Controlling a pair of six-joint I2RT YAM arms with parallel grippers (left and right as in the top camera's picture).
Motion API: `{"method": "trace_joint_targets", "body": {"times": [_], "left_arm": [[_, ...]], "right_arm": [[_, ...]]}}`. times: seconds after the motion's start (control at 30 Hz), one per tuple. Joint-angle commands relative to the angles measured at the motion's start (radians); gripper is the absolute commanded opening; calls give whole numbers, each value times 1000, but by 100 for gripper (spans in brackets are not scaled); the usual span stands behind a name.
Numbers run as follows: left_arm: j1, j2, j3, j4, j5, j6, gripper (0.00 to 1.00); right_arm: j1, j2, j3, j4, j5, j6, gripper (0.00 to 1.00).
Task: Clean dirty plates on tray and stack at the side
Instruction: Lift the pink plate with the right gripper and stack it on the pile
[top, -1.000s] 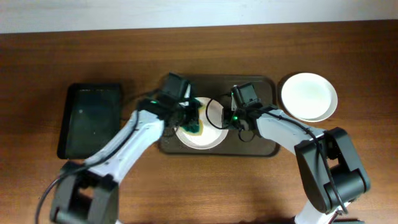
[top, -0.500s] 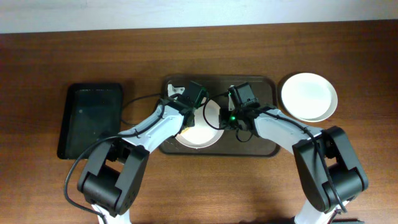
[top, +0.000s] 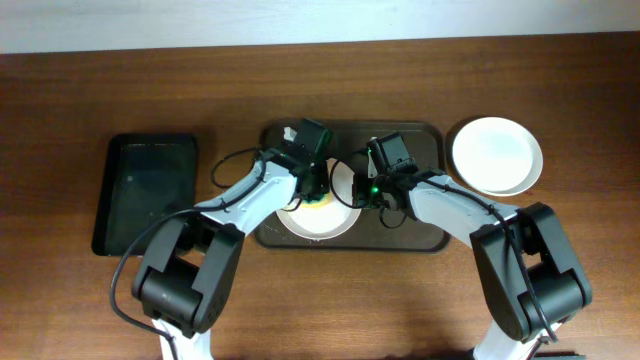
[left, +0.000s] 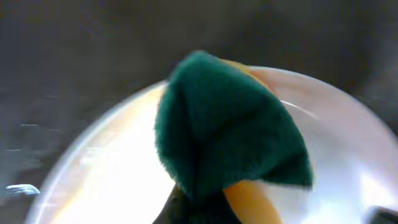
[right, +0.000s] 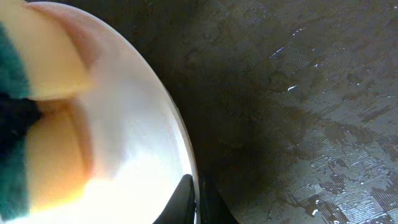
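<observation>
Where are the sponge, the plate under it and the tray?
sponge (left: 227, 124), left wrist view, its green face.
plate (right: 140, 158), right wrist view, its white inside.
tray (right: 298, 93), right wrist view, its bare floor.

— How many plates?
— One plate (top: 322, 222) in the brown tray (top: 428, 140), and a white stack (top: 497, 155) beside it. I cannot tell how many that stack holds.
— Trays?
— Two, counting the black tray (top: 148, 195). One sponge (left: 230, 130). Two arms: left arm (top: 245, 203), right arm (top: 452, 205).

A dark-green-and-yellow sponge (left: 230, 124), white plates (top: 497, 155), a dark brown tray (top: 420, 235), brown wooden table (top: 300, 300).
</observation>
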Motion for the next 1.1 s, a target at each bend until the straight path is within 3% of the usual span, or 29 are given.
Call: {"method": "trace_joint_targets", "body": {"times": [0.0, 0.07, 0.13, 0.23, 0.3, 0.37, 0.5, 0.63, 0.67, 0.7, 0.77, 0.83, 0.9, 1.0, 1.03, 1.07], "left_arm": [[17, -8, -5, -92, -440, 24, 0], [18, -75, -5, -131, -578, 23, 0], [40, -202, -5, -134, -560, 15, 0], [140, -360, -5, -154, -273, 16, 0], [263, -417, -5, -236, -103, 16, 0], [409, -426, -5, -362, -87, 16, 0], [602, -426, -7, -359, 81, 16, 0], [621, -426, -7, -355, 82, 16, 0], [621, -426, -7, -355, 82, 16, 0], [621, -426, -7, -355, 82, 16, 0], [621, -426, -7, -355, 82, 16, 0], [621, -426, -7, -355, 82, 16, 0], [621, -426, -7, -355, 82, 16, 0], [621, -426, -8, -354, 81, 16, 0], [621, -426, -11, -354, 81, 16, 0], [621, -426, -23, -343, 82, 16, 0]], "right_arm": [[-14, 62, -46, -42, 105, -10, 4], [-14, 62, -46, -42, 105, -10, 4], [-14, 62, -46, -51, 105, -11, 4], [-13, 16, -15, -100, 105, -42, 4], [-10, -76, 83, -242, 157, -113, 4], [26, -146, 212, -399, 359, -143, 4], [233, -169, 516, -653, 797, -233, 4], [496, -168, 588, -618, 1351, -467, 4], [543, -168, 588, -586, 1441, -554, 4], [607, -168, 588, -537, 1525, -745, 4], [659, -168, 588, -484, 1577, -905, 4], [686, -168, 588, -431, 1595, -984, 4], [681, -168, 587, -433, 1580, -949, 4], [576, -168, 573, -510, 1447, -616, 4], [501, -168, 558, -564, 1274, -475, 4], [363, -163, 526, -578, 768, -353, 4]]}}
